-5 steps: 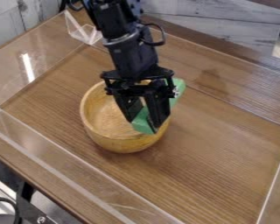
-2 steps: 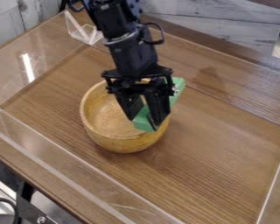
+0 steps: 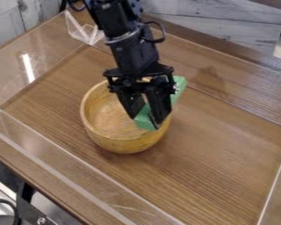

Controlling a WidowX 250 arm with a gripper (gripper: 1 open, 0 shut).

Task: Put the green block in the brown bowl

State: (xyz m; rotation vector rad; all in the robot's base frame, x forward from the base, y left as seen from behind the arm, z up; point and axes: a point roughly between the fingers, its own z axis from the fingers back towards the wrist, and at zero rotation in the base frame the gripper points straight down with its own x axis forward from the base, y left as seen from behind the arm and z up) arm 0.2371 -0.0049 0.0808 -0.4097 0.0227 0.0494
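The brown bowl [image 3: 105,119] sits on the wooden table near the middle of the view, round and pale inside. My black gripper [image 3: 146,116] reaches down over the bowl's right side, its fingers shut on the green block [image 3: 172,89]. The block stands tilted, its lower end [image 3: 144,128] above the bowl's right side and its upper end poking out past the rim to the right. The fingers hide most of the block's middle.
A wooden tabletop [image 3: 225,149] spreads around the bowl, bounded by clear plastic walls [image 3: 25,61] at the left and front. The arm [image 3: 113,22] comes in from the top. A grey ledge [image 3: 242,26] runs along the back.
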